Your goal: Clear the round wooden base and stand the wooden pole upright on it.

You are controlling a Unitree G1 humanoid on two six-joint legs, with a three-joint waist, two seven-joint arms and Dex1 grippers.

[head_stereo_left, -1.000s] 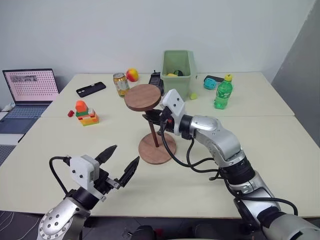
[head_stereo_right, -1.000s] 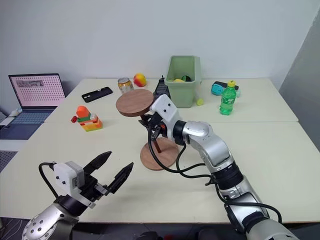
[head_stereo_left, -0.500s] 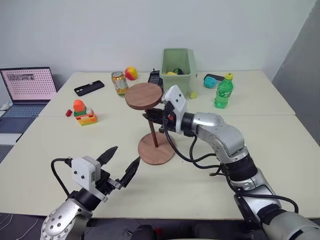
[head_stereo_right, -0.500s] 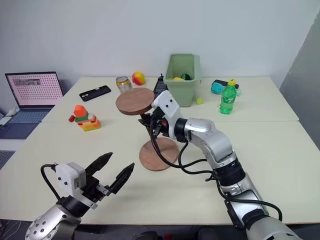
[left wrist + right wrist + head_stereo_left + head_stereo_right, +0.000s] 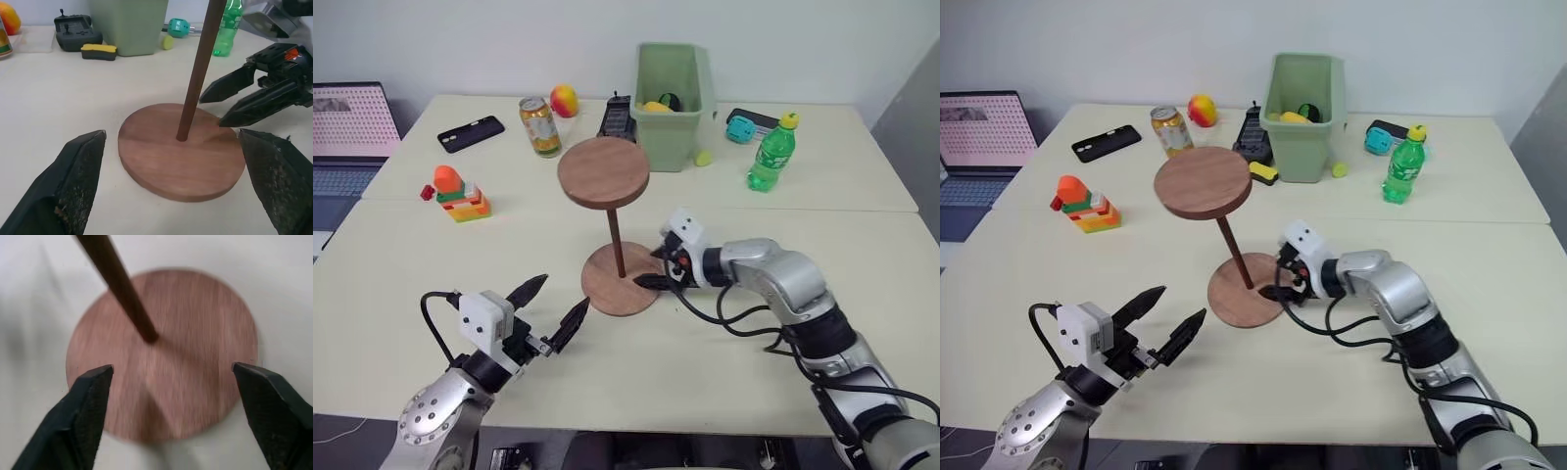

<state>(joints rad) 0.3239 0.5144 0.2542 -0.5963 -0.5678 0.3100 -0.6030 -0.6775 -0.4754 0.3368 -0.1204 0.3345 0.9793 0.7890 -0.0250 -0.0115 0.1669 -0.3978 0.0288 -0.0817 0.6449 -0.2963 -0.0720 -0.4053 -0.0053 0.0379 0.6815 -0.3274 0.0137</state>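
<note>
Left wrist view crops the wooden pole (image 5: 198, 68) top

The laptop (image 5: 350, 137) at the far left was cut off by the picture's edge. What lay inside the green bin (image 5: 674, 103) was largely hidden by its walls.

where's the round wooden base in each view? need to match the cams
Left eye: round wooden base just below centre, flat on the table.
Right eye: just below centre.
Left wrist: centre, between the left hand's fingers.
Right wrist: centre, between the right hand's fingers.
Shared landmark: the wooden pole standing in the base's middle.
</note>
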